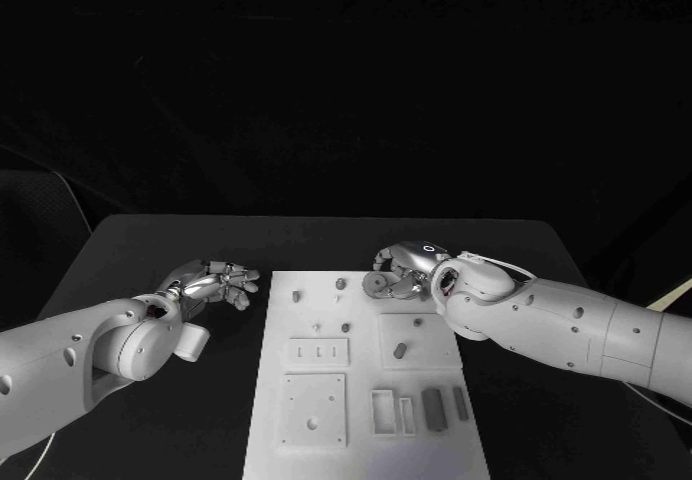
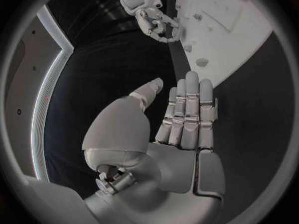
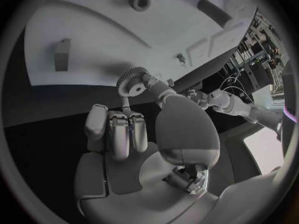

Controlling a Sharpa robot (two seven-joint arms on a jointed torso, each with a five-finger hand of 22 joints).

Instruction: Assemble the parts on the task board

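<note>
The white task board (image 1: pixel 361 440) lies in the middle of the black table. My right hand (image 1: pixel 407 266) hovers over the board's far right corner and pinches a grey toothed gear (image 1: pixel 378 284) between thumb and a finger. In the right wrist view the gear (image 3: pixel 132 82) sits at the fingertips, just off the board (image 3: pixel 93 50). My left hand (image 1: pixel 214 283) is open, fingers straight, just left of the board's far end and holding nothing. The left wrist view shows that flat left hand (image 2: pixel 187 117), the board (image 2: pixel 230 30) and the right hand (image 2: pixel 156 22) beyond.
Small grey pegs (image 1: pixel 297 296) stand near the board's far end, one short part (image 1: pixel 400 350) sits in a square recess, and grey bars (image 1: pixel 433 410) lie at the near right. A square plate (image 1: pixel 315 408) sits at the near left. Black table surrounds the board.
</note>
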